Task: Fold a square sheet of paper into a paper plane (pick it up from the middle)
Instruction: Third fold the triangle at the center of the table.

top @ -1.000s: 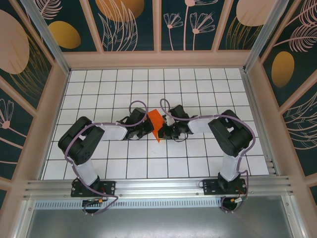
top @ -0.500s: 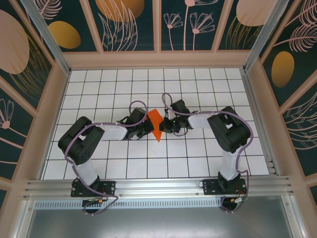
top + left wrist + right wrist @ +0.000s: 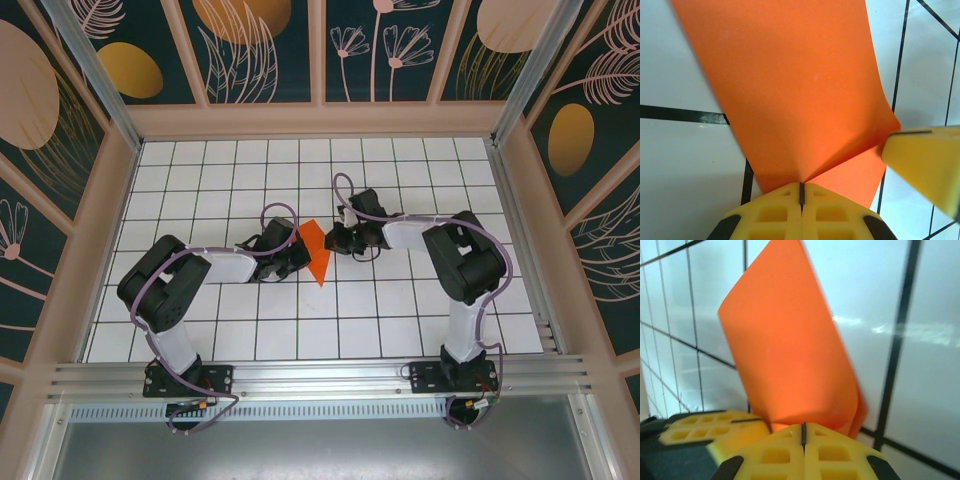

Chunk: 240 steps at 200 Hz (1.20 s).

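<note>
The square sheet of paper (image 3: 316,256) is bright orange and bent along a crease into a rough triangle with its tip toward the near edge; it is no narrow dart, and the paper plane is out of view. It stands partly off the table between the two grippers. My left gripper (image 3: 298,252) is shut on its left side; in the left wrist view the sheet (image 3: 800,90) rises from the closed jaw seam of that gripper (image 3: 801,189). My right gripper (image 3: 332,241) is shut at the sheet's right corner, and the paper (image 3: 790,355) curls up right at its tips (image 3: 803,431).
The white grid-tiled table (image 3: 400,300) is walled by patterned panels, with a metal rail along the near edge. The right gripper's yellow finger (image 3: 925,165) touches the sheet's corner in the left wrist view. The left gripper's fingers (image 3: 710,427) sit close by in the right wrist view.
My right gripper has moved toward the far side of the table, and the sheet has kept nearly the same folded shape. The left arm has stayed put.
</note>
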### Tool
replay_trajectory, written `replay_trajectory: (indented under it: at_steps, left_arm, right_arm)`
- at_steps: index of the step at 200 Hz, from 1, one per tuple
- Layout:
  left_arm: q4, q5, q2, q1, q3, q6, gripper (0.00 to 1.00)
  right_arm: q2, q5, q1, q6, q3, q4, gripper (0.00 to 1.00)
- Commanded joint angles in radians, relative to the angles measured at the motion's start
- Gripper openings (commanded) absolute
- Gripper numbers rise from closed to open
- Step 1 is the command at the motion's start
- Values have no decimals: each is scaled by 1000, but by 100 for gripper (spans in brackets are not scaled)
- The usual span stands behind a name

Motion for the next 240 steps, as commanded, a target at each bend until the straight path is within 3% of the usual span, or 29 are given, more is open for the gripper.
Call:
replay_trajectory:
  at_steps: [1,74,161,204,240]
  left_arm:
    - [-146,-72,25,9,-23,22,0]
    - [-151,-74,23,11,-19,25,0]
    - [-156,-70,18,10,-7,52,0]
    - [-150,-70,4,10,2,140,0]
    - [-100,-78,-2,10,24,256,0]
  right_arm:
    - [56,47,-28,25,12,-41,0]
    - [-24,28,-47,40,19,-2,0]
    - [42,47,-46,24,47,-65,0]
    - [-99,18,-40,4,13,-30,0]
    - [-84,-9,7,-7,-25,-40,0]
